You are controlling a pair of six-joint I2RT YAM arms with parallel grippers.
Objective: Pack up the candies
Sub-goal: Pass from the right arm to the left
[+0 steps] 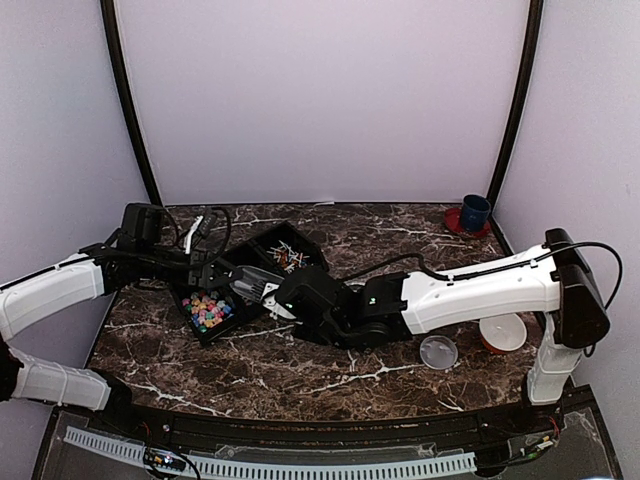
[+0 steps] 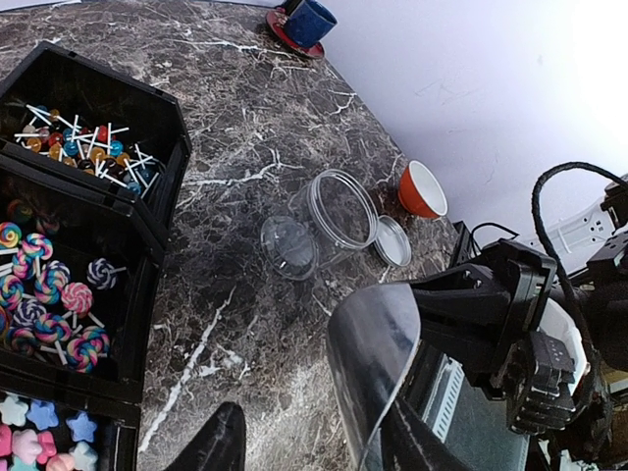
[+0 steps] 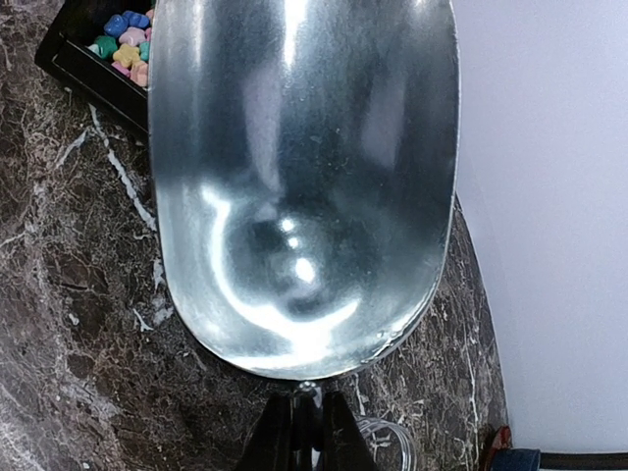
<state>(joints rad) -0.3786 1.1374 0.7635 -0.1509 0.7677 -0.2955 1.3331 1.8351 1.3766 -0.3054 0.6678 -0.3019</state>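
Gripping the scoop (image 3: 304, 177) handle tight in my right pincer (image 3: 304, 432), bowl empty, long axis pointing left; pastel candies (image 3: 123, 44) lie ahead-left, nearer my half-open left pincer (image 2: 309, 451).

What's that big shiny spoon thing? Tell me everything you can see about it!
It is a scoop that looks like shiny silver metal, with a deep, rounded bowl that mirrors the light. The bowl is empty, with no sweets in it. The right gripper holds it by its narrow end, jaws shut on it, and the bowl's open side faces the wrist camera. It seems held well above the dark marble table, with its far tip close to the black tray of pastel candies.
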